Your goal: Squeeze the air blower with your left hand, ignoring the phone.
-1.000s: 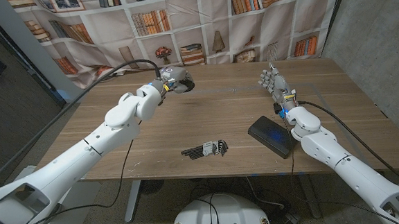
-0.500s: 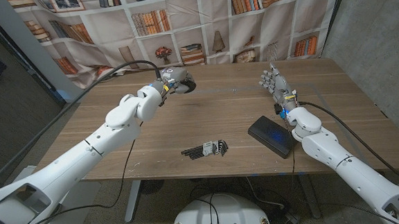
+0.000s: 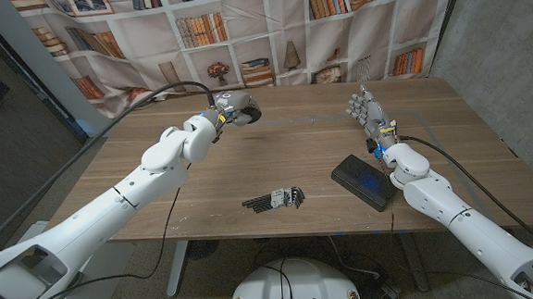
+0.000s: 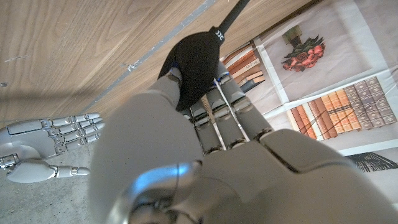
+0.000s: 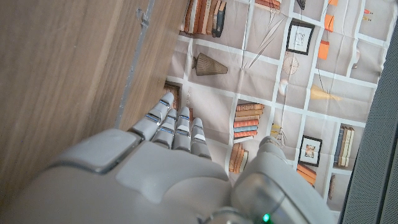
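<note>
The left hand (image 3: 228, 107) has its fingers wrapped around the black rubber bulb air blower (image 4: 196, 59), holding it up over the far side of the wooden table (image 3: 286, 158). The right hand (image 3: 364, 106) holds nothing, fingers apart, just beyond the flat black phone (image 3: 361, 182).

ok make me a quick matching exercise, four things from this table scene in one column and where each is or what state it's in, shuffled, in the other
Things:
1. air blower
2. phone
3. hex key set
4. right hand

Places or states:
A. lies at the table's near edge, by the right forearm
B. empty, fingers apart
C. gripped in the left hand
D. lies near the middle of the table's front

Pairs: 1-C, 2-A, 3-D, 4-B
</note>
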